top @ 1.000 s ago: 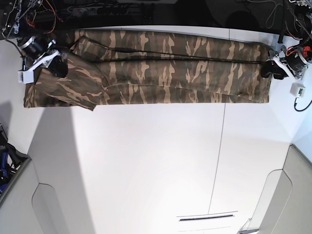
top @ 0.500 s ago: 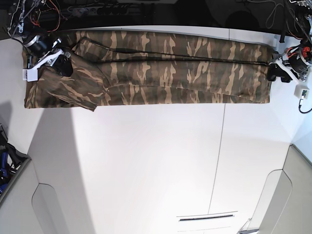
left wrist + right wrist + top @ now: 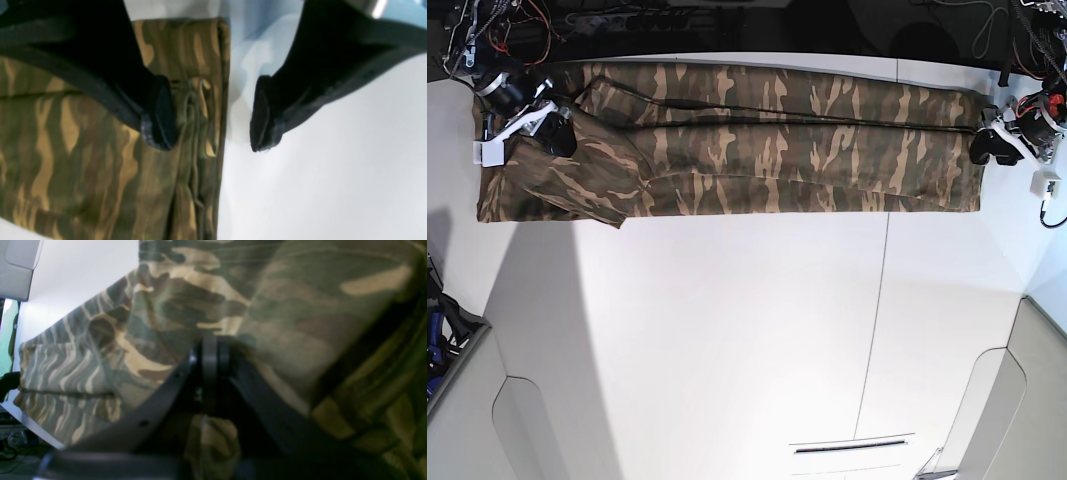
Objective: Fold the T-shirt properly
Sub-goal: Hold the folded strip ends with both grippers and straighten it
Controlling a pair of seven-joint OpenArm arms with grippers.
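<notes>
We are looking at the T-shirt (image 3: 757, 140) lying as a long folded band along the far edge of the white table (image 3: 747, 330), reaching from near the far left corner to near the far right corner as the base view shows it. Several lengthwise fold lines are running through the camouflage cloth, and one end is spreading wider toward the table's left edge, where a flap is overlapping the band.

The right gripper (image 3: 210, 356) is sitting over that wider end, near the far left corner in the base view (image 3: 545, 125). In the right wrist view its two black fingers are meeting tip to tip, fully closed, with camouflage fabric draping around and behind them. We are seeing cloth bunched at the tips, but we cannot tell for certain whether a layer is pinched between them.

The left gripper (image 3: 206, 113) is hanging at the opposite end of the band, at the table's right edge in the base view (image 3: 989, 142). Its jaws are standing wide apart. One fingertip (image 3: 159, 113) is resting over the cloth just inside the folded end; the other is hovering over bare table just beside that edge. The T-shirt's end is lying between them, and the left gripper is gripping nothing.
</notes>
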